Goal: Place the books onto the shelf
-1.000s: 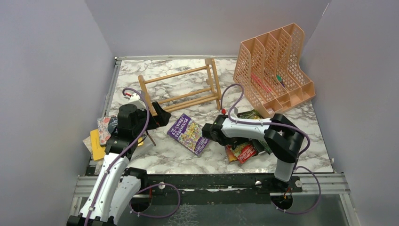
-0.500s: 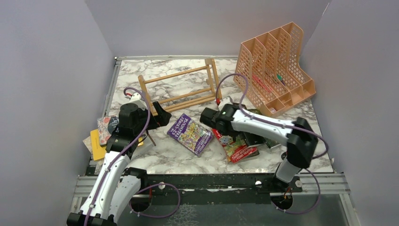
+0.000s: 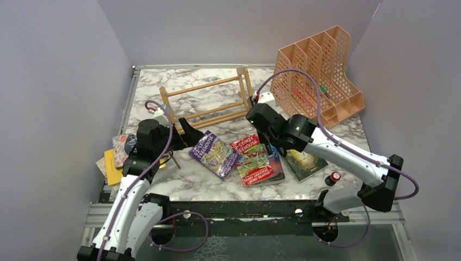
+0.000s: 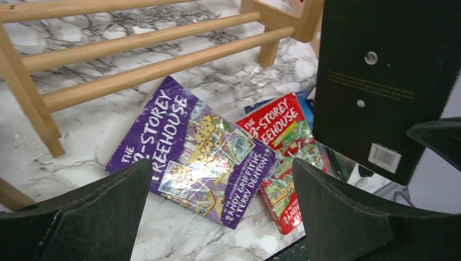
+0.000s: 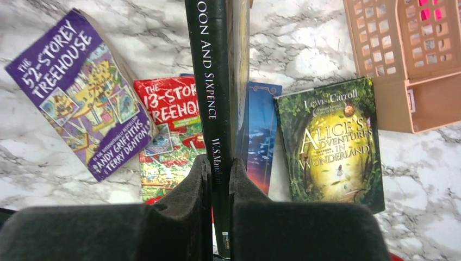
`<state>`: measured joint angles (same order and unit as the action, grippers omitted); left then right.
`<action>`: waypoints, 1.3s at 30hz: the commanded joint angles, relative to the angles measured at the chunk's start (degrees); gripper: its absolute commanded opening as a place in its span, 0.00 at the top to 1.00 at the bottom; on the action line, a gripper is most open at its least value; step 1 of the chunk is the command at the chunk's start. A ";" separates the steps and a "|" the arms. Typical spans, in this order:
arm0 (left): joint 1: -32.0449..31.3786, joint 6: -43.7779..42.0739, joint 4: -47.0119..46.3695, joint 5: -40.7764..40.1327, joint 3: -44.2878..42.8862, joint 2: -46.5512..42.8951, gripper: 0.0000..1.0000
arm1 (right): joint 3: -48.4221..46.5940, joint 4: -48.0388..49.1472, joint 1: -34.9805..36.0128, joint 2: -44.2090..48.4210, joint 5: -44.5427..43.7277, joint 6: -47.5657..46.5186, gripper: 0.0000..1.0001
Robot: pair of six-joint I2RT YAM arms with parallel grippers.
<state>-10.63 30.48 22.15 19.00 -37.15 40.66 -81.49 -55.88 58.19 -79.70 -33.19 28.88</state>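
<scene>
Just off the right end of the shelf (image 3: 201, 85), we hold the dark book (image 5: 209, 81) in the right gripper (image 5: 220, 163), fingers clamped on its covers and its long axis across them. The shelf lies left of the book, so we judge that a leftward carry comes next. The left gripper (image 4: 222, 168) hangs, fingers wide apart, over the purple book (image 4: 190, 152), which lies flat before the shelf.

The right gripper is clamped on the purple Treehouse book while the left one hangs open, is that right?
Not quite. The right gripper is clamped on the dark-spined book, as the right wrist view shows; the left gripper hangs open.
</scene>
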 commanded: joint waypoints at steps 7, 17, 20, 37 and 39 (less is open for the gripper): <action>-0.13 7.84 -9.30 13.08 -0.29 1.63 0.01 | 3.31 24.79 0.43 12.67 10.97 0.79 0.99; -0.14 19.42 -24.25 22.47 -0.21 5.30 0.01 | 14.00 45.80 0.39 18.50 23.59 8.31 0.99; -0.17 22.78 -28.73 24.14 1.63 5.34 0.01 | 17.83 51.12 0.42 19.63 25.49 11.11 0.99; -0.01 14.61 -21.25 21.20 0.63 5.13 0.01 | 28.24 67.59 0.34 26.49 28.34 19.20 0.99; 0.00 14.24 -20.75 22.28 -0.14 5.18 0.01 | 29.44 67.90 0.34 27.68 28.88 19.82 0.99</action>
<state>-10.61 50.19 -2.63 41.93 -33.58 46.04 -52.56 -1.28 58.17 -56.62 -6.15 45.95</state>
